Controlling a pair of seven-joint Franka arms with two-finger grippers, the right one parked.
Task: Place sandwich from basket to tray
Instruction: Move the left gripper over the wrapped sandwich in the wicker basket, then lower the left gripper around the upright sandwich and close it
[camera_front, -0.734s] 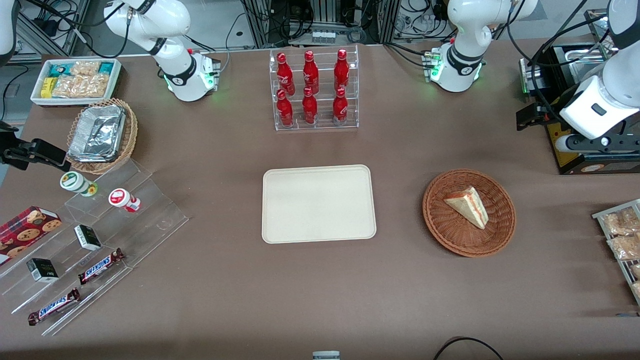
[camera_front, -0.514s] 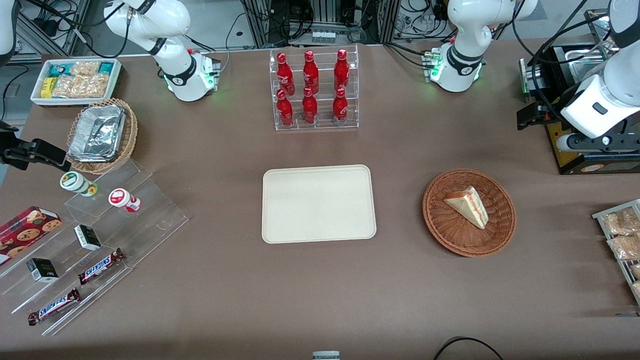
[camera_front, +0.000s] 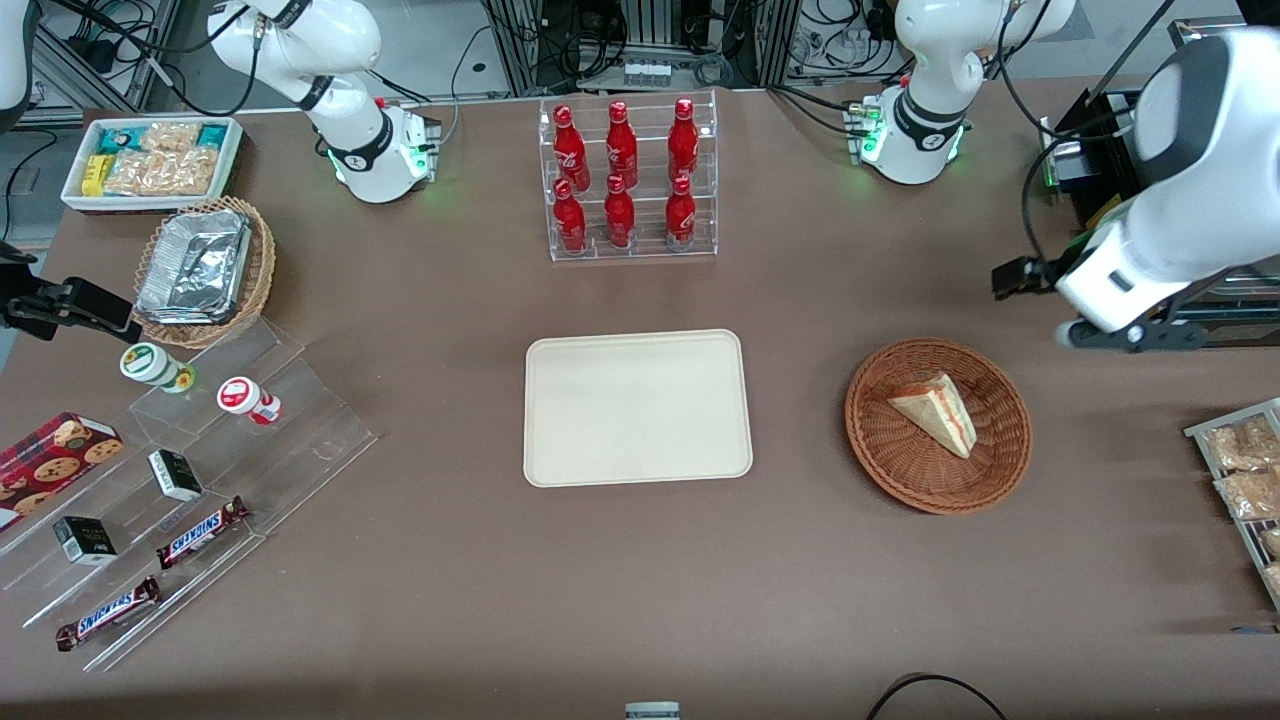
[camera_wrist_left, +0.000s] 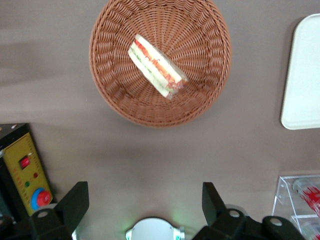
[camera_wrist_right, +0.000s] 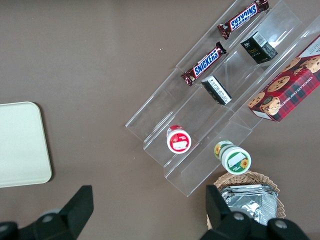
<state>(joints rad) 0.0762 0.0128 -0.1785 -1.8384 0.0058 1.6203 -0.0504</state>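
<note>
The sandwich (camera_front: 932, 411) lies in the basket (camera_front: 1003, 465), toward the working arm's end of the table, while the tray (camera_front: 637, 407) sits bare at the table's middle, well apart from the basket. The gripper (camera_wrist_left: 145, 207) hangs high over open tabletop, farther from the front camera than the basket and near a yellow control box (camera_wrist_left: 25, 176), its fingers (camera_wrist_left: 75, 202) spread wide with nothing between them. The pickup has not begun, and the risks lie ahead. The wedge rests at a slant across the basket's sloped weave, so jaws coming down square to the table may meet it off-axis and tip or skid it rather than close on its flat faces. The bread looks soft; too hard a squeeze could likely crush it or push the filling out, while too light a hold might let it slip on the way to the tray. A low descent could catch the basket's rim and drag the whole basket. Seen from the wrist, the sandwich is a pale triangular wedge lying on its side, red and green filling showing in stripes along the cut edge, with what may be a clear wrap glinting at its narrow end. It touches only the weave, clear of the rim all round.
</note>
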